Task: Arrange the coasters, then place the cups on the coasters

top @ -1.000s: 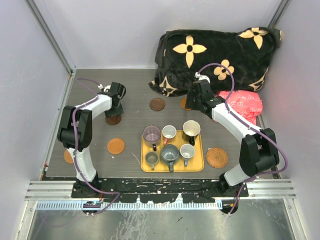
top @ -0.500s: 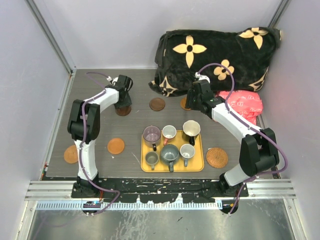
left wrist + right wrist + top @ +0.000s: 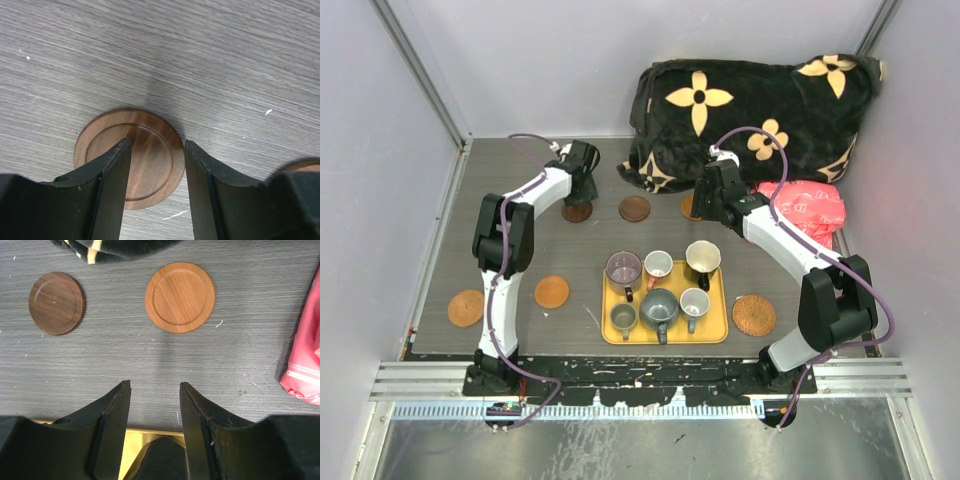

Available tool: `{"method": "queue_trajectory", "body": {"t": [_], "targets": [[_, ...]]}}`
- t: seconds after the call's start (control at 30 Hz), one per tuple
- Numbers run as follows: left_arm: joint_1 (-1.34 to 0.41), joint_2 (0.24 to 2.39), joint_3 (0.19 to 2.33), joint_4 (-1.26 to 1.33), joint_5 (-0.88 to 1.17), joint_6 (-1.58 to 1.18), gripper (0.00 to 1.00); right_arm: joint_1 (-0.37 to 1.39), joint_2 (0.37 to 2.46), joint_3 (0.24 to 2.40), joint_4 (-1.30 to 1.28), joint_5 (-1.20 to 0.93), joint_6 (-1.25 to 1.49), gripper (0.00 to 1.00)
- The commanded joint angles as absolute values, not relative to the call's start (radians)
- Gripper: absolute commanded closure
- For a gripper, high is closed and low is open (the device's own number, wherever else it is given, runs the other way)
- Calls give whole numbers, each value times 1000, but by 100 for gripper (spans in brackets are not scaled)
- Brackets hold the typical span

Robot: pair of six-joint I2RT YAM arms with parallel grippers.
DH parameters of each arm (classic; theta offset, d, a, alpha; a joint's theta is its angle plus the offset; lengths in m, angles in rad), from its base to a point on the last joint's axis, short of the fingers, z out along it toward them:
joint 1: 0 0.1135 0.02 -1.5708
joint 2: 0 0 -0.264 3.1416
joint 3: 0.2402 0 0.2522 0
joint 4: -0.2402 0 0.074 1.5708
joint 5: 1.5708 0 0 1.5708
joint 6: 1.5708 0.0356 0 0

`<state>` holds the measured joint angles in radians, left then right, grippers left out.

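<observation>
My left gripper (image 3: 580, 193) (image 3: 157, 142), part open, is down on and sliding a dark brown coaster (image 3: 577, 212) (image 3: 150, 150) lying flat at the back left. One finger covers its middle and the other stands at its rim. A second dark coaster (image 3: 634, 208) (image 3: 56, 303) and an orange-brown one (image 3: 688, 207) (image 3: 180, 296) lie further right. Two more orange-brown coasters (image 3: 552, 292) (image 3: 466, 308) lie front left, and a wicker one (image 3: 754, 315) front right. Several cups, among them purple (image 3: 623, 268) and black (image 3: 702, 257) (image 3: 165, 460), stand on the yellow tray (image 3: 720, 335). My right gripper (image 3: 704, 215) (image 3: 155, 385) is open and empty.
A black blanket (image 3: 750, 105) with tan flowers fills the back right, and a pink bag (image 3: 805, 205) (image 3: 305, 360) lies beside it. White walls close in the table at the back and sides.
My left gripper has swung toward the back right, and the dark brown coaster under it has moved along with it. The right arm has stayed still.
</observation>
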<state>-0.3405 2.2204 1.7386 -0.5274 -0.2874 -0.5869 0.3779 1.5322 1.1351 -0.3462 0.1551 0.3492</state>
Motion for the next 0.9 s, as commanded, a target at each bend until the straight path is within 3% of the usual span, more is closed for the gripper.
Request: {"method": "queue_trajectory", "body": {"t": [0.0, 0.6, 0.87], "targets": [[-361, 2277, 1742, -565, -217, -607, 52, 383, 1522, 1166, -334, 173, 336, 50], [-362, 2101, 1674, -547, -288, -594, 50, 383, 1509, 1149, -325, 163, 345, 50], [-337, 1916, 1489, -553, -349, -614, 49, 383, 1486, 1132, -323, 165, 340, 50]]}}
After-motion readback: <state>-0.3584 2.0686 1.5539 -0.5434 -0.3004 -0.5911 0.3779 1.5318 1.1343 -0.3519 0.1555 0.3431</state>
